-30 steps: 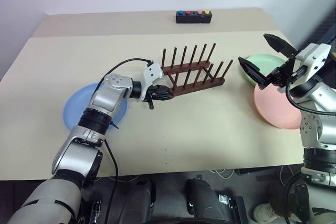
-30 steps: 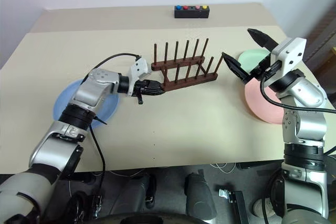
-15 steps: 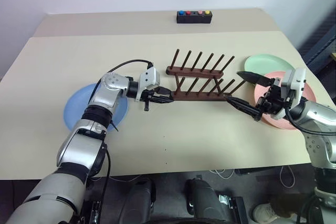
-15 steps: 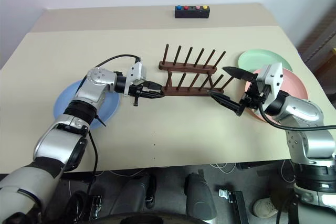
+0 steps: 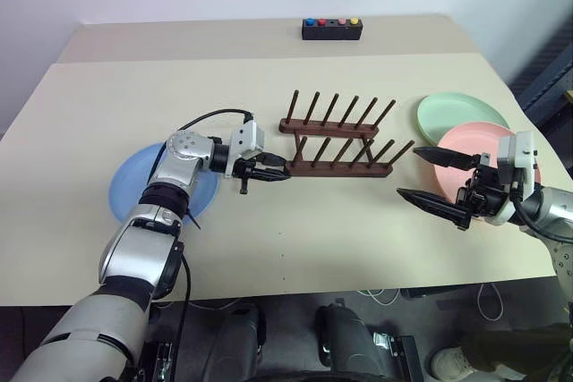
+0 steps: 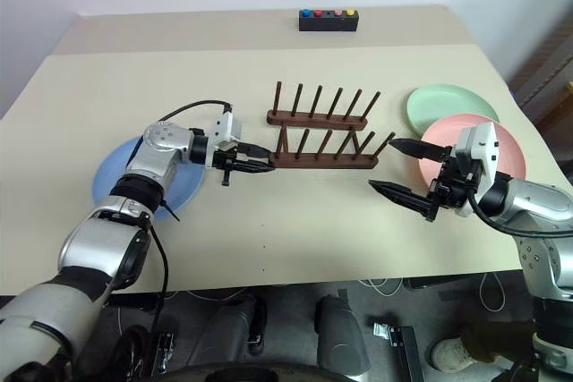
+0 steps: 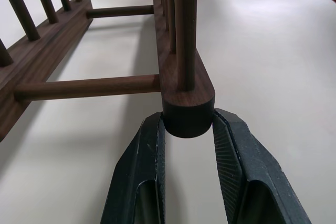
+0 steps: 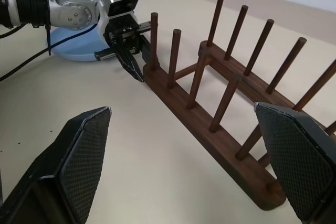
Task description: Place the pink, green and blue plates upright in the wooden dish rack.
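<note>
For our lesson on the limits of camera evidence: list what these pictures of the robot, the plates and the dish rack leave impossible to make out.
- Blue plate: the left arm covers its right part in the eye views.
- Green plate: the pink plate overlaps its near edge.
- Pink plate: the right gripper hides its near side.
- Wooden dish rack: peg tops cut off in the left wrist view.
- Button box: any labels too small.

Beige table [image 5: 295,221] carrying wooden dish rack [image 5: 340,142] at centre, blue plate [image 5: 130,190] lying flat at left, green plate [image 5: 452,112] and pink plate [image 5: 474,145] overlapping at right, black button box [image 5: 330,28] sitting at far edge.
</note>
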